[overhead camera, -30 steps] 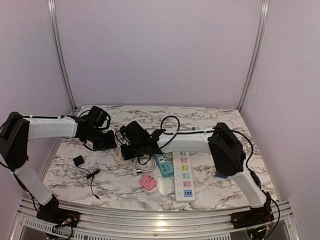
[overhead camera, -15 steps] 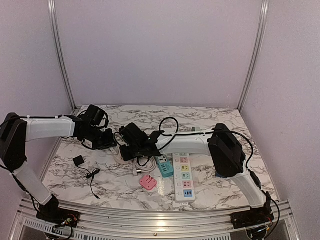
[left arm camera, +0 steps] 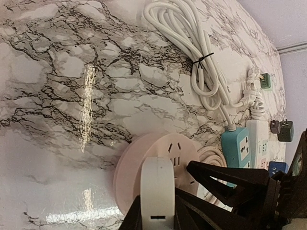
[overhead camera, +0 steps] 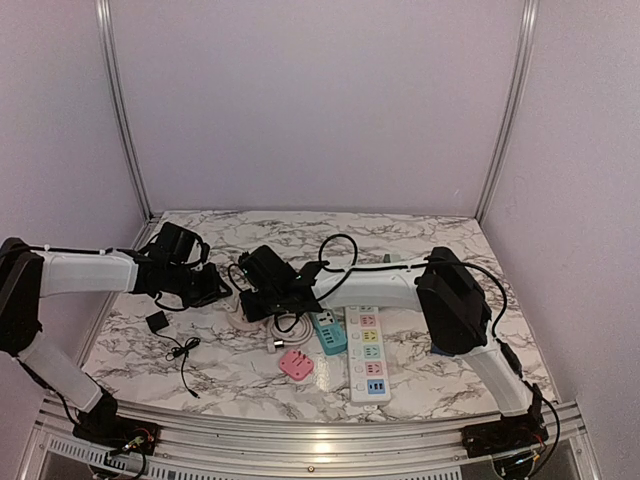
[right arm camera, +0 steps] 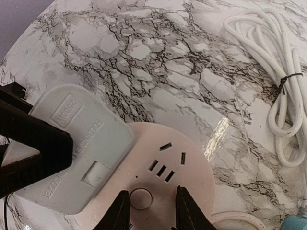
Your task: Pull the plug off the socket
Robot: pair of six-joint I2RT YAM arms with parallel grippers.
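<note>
On the marble table (overhead camera: 420,240), your two arms meet left of centre, over the round pink socket (right arm camera: 192,158). It lies flat, with a coiled white cord (right arm camera: 283,91) just beyond it.

The white plug (left arm camera: 157,184) sits on the side of the socket that faces your left arm. Your left gripper (left arm camera: 157,216) is clamped on it, one finger on each flat side. From these views you cannot tell whether the pins are out of the slots, so treat the plug as seated.

Your right gripper (right arm camera: 151,211) stands part open with nothing between its jaws. Its fingertips (right arm camera: 120,211) come down on the socket's top face on either side of the small round button. That looks like a hold-down, not a grasp.

To do this step well, press the right fingertips firmly down so the socket cannot lift or slide. Then draw the left gripper away along the line of the pins, not at an angle. A tilted pull would probably drag the light socket along or let the plug slip in the grip.
</note>
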